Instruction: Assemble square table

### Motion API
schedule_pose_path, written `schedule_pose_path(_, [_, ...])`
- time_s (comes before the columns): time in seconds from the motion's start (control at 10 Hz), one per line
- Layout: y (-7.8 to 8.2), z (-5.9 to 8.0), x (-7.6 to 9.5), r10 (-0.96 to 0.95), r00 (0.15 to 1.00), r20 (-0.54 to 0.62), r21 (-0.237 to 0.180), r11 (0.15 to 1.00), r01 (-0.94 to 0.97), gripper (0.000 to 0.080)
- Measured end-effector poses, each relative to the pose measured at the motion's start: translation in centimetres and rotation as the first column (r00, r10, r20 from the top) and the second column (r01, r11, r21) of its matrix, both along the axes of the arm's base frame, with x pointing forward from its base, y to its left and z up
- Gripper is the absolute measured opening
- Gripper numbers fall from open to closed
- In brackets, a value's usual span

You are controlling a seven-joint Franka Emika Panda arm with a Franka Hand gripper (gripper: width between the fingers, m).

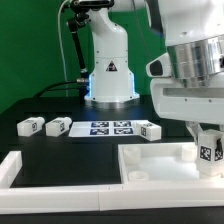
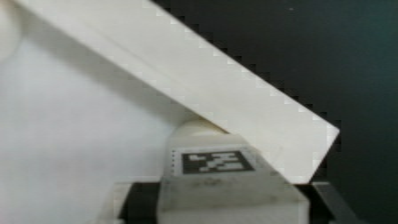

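Note:
The white square table top (image 1: 142, 154), a tray with a raised rim, lies at the front of the exterior view's right. My gripper (image 1: 208, 143) is shut on a white tagged leg (image 1: 210, 156) and holds it upright over the top's right corner. In the wrist view the leg (image 2: 217, 160) sits between my dark fingers (image 2: 148, 203), just beside the top's rim (image 2: 196, 70). Three more tagged legs lie on the dark table: two at the left (image 1: 30, 125) (image 1: 58, 127) and one near the middle (image 1: 150, 130). The corner socket below the leg is hidden.
The marker board (image 1: 108, 127) lies flat between the loose legs. A long white barrier strip (image 1: 60, 188) runs along the front and the left. The robot base (image 1: 110, 70) stands at the back middle.

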State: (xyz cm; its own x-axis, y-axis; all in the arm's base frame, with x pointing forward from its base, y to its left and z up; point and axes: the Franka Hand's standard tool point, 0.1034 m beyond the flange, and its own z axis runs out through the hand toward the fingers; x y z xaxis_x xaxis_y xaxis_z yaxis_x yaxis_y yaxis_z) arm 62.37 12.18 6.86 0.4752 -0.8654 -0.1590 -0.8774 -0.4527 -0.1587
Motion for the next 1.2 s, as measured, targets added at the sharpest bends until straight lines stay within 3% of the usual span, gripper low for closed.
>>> schedule_pose_path(0.2, [-0.25, -0.02, 0.18, -0.206, 0.978, -0.032, 0.055, 0.977, 0.207, 0.0293])
schedule_pose_path(0.5, [-0.26, -0.01, 0.2, -0.198, 0.98, -0.029, 0.055, 0.978, 0.199, 0.0293])
schedule_pose_path(0.6, [-0.27, -0.02, 0.18, -0.023, 1.0, 0.015, 0.024, 0.999, 0.023, 0.0528])
schedule_pose_path(0.7, [-0.38, -0.02, 0.19, 0.174, 0.983, 0.056, -0.015, 0.985, -0.173, 0.0528])
schedule_pose_path(0.8, [-0.33, 0.0, 0.2, 0.317, 0.945, 0.078, -0.048, 0.948, -0.314, 0.0624])
schedule_pose_path(1.0, [-0.46, -0.05, 0.19, 0.414, 0.906, 0.094, -0.065, 0.91, -0.409, 0.0642])
schedule_pose_path(1.2, [-0.47, 0.02, 0.17, 0.618, 0.778, 0.112, -0.116, 0.786, -0.607, 0.0649])
